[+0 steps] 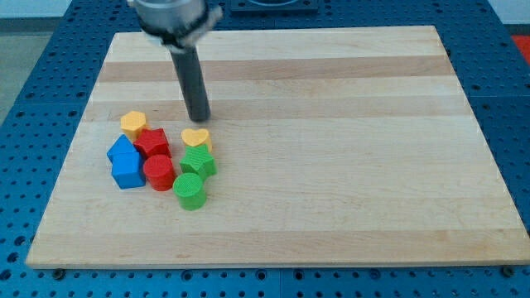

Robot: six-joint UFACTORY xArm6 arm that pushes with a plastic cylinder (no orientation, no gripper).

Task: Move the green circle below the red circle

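Green circle (190,191) sits lower-right of red circle (158,173), both below my tip (199,119), no claw fitted; next, nudge it leftward.

The tool's blurred mount (172,15) is cut off at the frame's top, and the desk (331,165) loses its lower-right corner.

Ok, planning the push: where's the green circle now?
The green round block sits in the board's lower left, touching the red round block at its upper left, below the green star block.
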